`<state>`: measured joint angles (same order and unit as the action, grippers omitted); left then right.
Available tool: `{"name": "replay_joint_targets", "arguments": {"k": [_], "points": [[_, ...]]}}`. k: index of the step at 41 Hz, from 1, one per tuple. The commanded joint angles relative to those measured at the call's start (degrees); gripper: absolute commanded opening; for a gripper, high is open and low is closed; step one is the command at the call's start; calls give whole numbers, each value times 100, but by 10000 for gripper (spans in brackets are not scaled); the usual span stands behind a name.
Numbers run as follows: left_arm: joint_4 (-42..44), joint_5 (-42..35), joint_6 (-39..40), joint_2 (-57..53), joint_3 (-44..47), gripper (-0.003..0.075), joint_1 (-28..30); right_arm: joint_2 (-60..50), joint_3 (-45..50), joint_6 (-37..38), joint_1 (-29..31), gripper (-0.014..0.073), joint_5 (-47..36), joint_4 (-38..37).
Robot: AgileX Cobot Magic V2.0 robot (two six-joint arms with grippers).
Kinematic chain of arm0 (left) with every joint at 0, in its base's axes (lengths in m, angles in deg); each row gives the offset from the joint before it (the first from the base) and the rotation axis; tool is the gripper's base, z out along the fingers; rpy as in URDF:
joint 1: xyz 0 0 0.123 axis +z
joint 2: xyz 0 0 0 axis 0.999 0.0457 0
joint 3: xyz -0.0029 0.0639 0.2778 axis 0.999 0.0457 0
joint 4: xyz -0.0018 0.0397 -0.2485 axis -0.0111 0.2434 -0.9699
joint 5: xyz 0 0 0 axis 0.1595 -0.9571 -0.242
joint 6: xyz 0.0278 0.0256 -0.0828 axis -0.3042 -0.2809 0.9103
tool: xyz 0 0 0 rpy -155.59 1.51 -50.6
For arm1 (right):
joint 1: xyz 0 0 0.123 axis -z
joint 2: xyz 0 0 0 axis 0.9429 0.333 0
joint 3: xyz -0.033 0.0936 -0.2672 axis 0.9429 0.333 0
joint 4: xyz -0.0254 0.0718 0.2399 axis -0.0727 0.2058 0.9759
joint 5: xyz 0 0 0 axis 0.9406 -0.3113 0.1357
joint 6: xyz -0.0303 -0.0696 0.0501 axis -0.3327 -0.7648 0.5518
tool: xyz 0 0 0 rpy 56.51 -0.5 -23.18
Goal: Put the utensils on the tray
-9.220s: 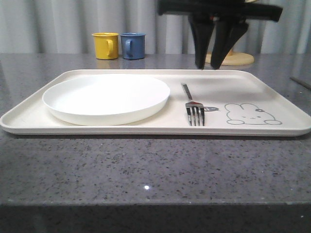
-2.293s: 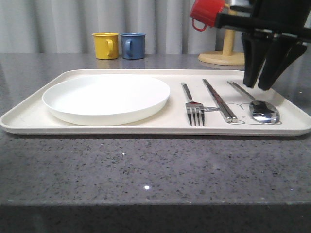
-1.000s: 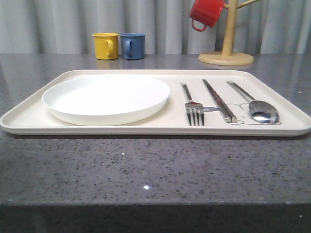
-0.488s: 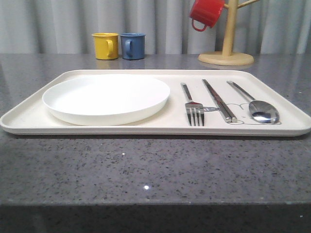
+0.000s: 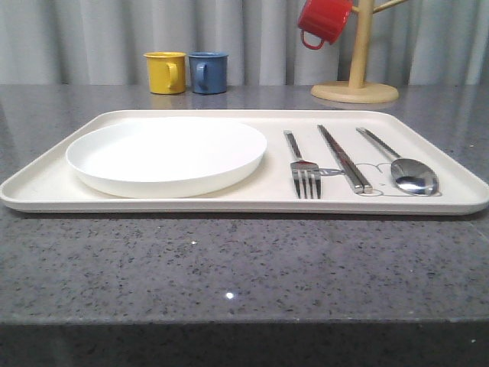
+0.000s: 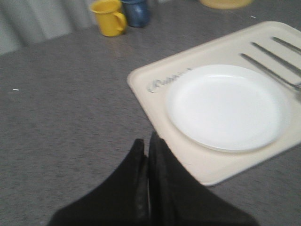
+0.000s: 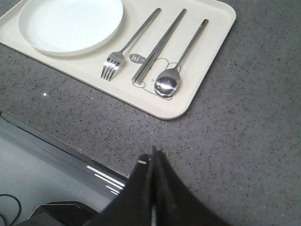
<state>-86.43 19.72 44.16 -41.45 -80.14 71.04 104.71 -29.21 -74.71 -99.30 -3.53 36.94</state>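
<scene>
The cream tray (image 5: pixel 46 187) (image 7: pixel 218 28) (image 6: pixel 146 82) lies across the grey counter. On its right half rest a silver fork (image 5: pixel 303 167) (image 7: pixel 126 44), a pair of chopsticks (image 5: pixel 344 157) (image 7: pixel 160 44) and a spoon (image 5: pixel 409 172) (image 7: pixel 170 80), side by side. My left gripper (image 6: pixel 146 143) is shut with nothing in it, hovering by the tray's near left corner. Over the counter's front edge, off the tray, my right gripper (image 7: pixel 153 153) is shut and holds nothing.
A round white plate (image 5: pixel 166 153) (image 6: pixel 228 106) (image 7: pixel 70 23) fills the tray's left half. A yellow mug (image 5: pixel 166 72) (image 6: pixel 109 17) and a blue mug (image 5: pixel 208 72) stand at the back. A wooden mug tree (image 5: pixel 356 80) with a red mug (image 5: pixel 325 21) stands back right.
Since 2.3 s ago the right gripper has left the front view, leaving the spoon on the tray. Over the last second nothing has moved.
</scene>
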Motion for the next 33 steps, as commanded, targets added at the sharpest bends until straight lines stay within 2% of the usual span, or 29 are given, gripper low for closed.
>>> {"name": "replay_joint_targets", "arguments": {"k": [1,3,7,16,28,33], "points": [[51,-1377,-291,-639,649,-18,500,28,-133,-56,-3,-122,-328,-65],[51,-1839,-325,-1118,1259,-18,773,28,-133,-56,-3,-122,-328,-65],[14,-2088,-325,-1835,2033,-18,1104,28,-133,-56,-3,-122,-328,-65],[-347,-3053,-325,-2702,3355,-18,1486,28,-133,-56,-3,-122,-328,-65],[-688,-3832,-325,-2945,3985,-18,1509,28,-133,-56,-3,-122,-327,-65],[-517,-3921,83,-2956,4064,-18,1621,22,-133,-56,-3,-122,-327,-65]]}}
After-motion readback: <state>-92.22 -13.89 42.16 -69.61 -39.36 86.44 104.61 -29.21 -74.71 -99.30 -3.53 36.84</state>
